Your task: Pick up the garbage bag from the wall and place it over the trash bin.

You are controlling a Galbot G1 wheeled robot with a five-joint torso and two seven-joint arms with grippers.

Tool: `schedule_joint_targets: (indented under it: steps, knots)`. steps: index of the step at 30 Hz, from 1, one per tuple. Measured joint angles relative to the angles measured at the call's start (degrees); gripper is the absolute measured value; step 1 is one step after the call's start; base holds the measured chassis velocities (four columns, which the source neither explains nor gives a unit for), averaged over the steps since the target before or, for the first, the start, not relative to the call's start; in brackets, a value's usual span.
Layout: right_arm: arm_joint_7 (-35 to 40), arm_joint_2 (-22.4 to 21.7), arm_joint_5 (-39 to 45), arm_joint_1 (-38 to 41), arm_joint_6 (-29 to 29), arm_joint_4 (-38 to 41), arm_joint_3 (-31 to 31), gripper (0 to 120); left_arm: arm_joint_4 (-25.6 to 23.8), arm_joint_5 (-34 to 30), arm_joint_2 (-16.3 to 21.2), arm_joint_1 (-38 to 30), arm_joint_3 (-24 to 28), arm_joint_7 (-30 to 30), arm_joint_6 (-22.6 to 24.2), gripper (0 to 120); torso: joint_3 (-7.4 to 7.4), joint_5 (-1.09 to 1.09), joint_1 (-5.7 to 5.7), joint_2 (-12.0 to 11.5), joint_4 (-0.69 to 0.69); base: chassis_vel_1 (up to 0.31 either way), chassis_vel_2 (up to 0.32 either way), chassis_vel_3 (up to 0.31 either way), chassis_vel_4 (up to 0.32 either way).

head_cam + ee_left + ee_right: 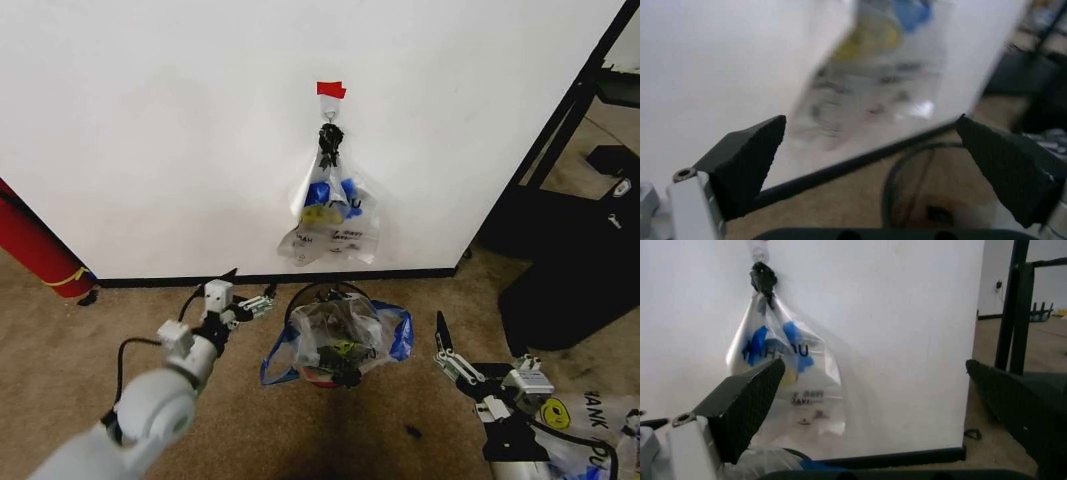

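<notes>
The garbage bag (330, 215), see-through with blue handles and a yellow patch, hangs from a small hook under red tape (331, 89) on the white wall (150, 130). Just below it on the carpet stands the black mesh trash bin (322, 288), with another see-through, blue-handled bag (350, 335) draped in and over it. My left gripper (250, 287) is open, low and just left of the bin's rim. In the left wrist view the left gripper (873, 150) faces the hanging garbage bag (873, 75). My right gripper (445, 350) is open, right of the bin, and the right gripper (873, 390) frames the garbage bag (783, 370).
A long red cylinder (35, 250) leans at the wall's left end. A black frame (570, 110) and a bulky black thing (570, 270) stand to the right. A whiter bag with bold black lettering (595, 425) lies by my right arm. A small dark scrap (412, 432) lies on the carpet.
</notes>
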Motion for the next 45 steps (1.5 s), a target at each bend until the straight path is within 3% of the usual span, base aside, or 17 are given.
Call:
schedule_joint_targets:
  steps: [2,5,9,10,12,15,19,23,26,32,45]
  knots:
    - [0.1,0.1,0.3,-0.4,-0.1,0.3,0.7,100,4.6,-2.1,0.2,-8.3,6.3,2.6,1.9,100,0.0,-0.01,0.0,0.0,-0.02,0.0,0.0,0.0,0.0]
    - [0.1,0.5,0.5,-0.5,-0.1,0.3,1.1,100,7.9,-4.3,-0.2,-14.1,10.5,4.5,4.0,100,0.0,0.0,0.0,0.0,-0.01,0.0,0.0,0.0,0.0]
    - [0.2,1.4,0.6,-0.5,0.6,-0.1,1.2,100,12.0,-8.6,-1.5,-24.4,17.4,5.9,12.4,100,0.0,0.02,0.0,0.0,0.02,0.0,0.0,0.0,0.0]
    - [0.2,1.4,0.6,-0.5,0.6,-0.1,1.2,100,12.0,-8.6,-1.5,-24.4,17.4,5.9,12.4,100,0.0,0.02,0.0,0.0,0.02,0.0,0.0,0.0,0.0]
    - [0.2,1.5,0.8,-0.6,0.8,-0.4,1.0,100,15.8,-9.8,-2.6,-30.6,22.8,7.3,15.9,100,0.0,-0.02,0.0,0.0,-0.02,0.0,0.0,0.0,0.0]
    - [0.4,1.4,1.0,-0.6,0.7,-0.4,1.2,100,21.2,-11.4,-3.8,-38.4,29.8,11.0,18.2,100,0.0,-0.01,0.01,0.0,-0.01,0.0,0.0,0.0,0.0]
    - [0.6,1.2,1.4,-0.4,0.4,-0.3,1.7,100,25.6,-13.2,-5.8,-43.3,33.4,13.4,18.9,98,0.0,0.0,0.0,0.0,0.01,0.0,0.0,0.0,0.0]
    - [0.9,1.2,1.6,-0.6,0.3,-0.3,1.7,100,29.7,-15.3,-7.8,-46.4,35.4,16.3,20.0,95,0.0,0.01,0.0,0.0,-0.01,0.0,0.0,0.0,0.0]
    - [1.4,1.2,1.6,-0.6,0.0,-0.2,1.9,100,33.2,-16.1,-8.6,-48.8,37.5,22.0,21.5,91,0.0,-0.01,0.0,0.0,0.0,0.0,0.0,0.0,0.0]
    - [2.2,1.4,1.6,-0.5,-0.8,0.3,1.9,100,37.1,-12.1,-9.1,-50.9,40.7,29.1,21.7,71,0.0,-0.01,0.0,0.0,0.01,0.0,0.0,0.0,0.0]
    - [2.4,2.8,0.2,-0.5,-0.5,0.1,0.5,100,41.4,-8.6,-12.0,-51.9,42.8,31.4,21.2,24,-0.01,-0.01,0.0,0.0,0.0,0.0,0.0,0.0,0.0]
